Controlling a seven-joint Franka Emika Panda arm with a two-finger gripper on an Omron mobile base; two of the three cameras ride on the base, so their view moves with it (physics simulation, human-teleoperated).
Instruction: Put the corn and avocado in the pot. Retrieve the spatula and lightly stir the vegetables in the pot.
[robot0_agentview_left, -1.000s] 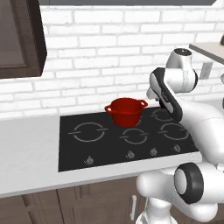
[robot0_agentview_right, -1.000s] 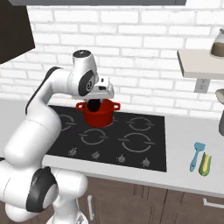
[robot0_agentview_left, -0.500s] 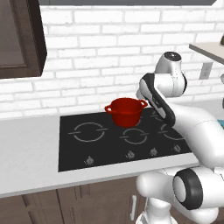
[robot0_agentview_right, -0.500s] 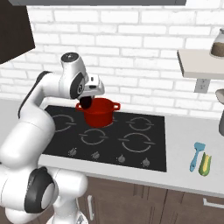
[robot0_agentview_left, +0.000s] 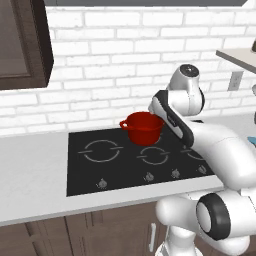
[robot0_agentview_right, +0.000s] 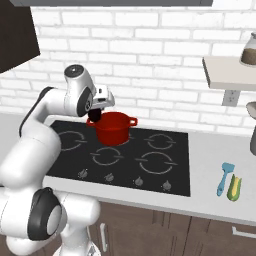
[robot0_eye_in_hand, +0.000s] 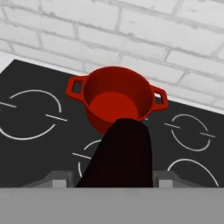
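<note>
A black cooktop (robot0_agentview_right: 150, 160) w/ ring marks is set into the grey table (robot0_agentview_right: 215, 155), backed by a white brick wall (robot0_agentview_left: 110, 75). A dark cabinet (robot0_agentview_left: 22, 45) is seen upper left in the left base view; a wall shelf (robot0_agentview_right: 227, 70) w/ a jar (robot0_agentview_right: 248, 50) is seen at right in the right base view.

The pot (robot0_agentview_right: 114, 127) — squat, glossy red, two loop handles — stands on the cooktop's rear burner, close to the wall; its inside is seen bare red in the hand view.

The pincer (robot0_agentview_right: 95, 115) is held just beside the pot's rim, above the cooktop. In the hand view a dark rounded lump, the avocado (robot0_eye_in_hand: 120, 153), is grasped between the fingertips, blocking part of the pot's near wall.

The corn (robot0_agentview_right: 234, 187) lies on the table's right part, just beside a blue spatula (robot0_agentview_right: 224, 177) — well apart from the pot. Open cooktop is left in front of the pot.
</note>
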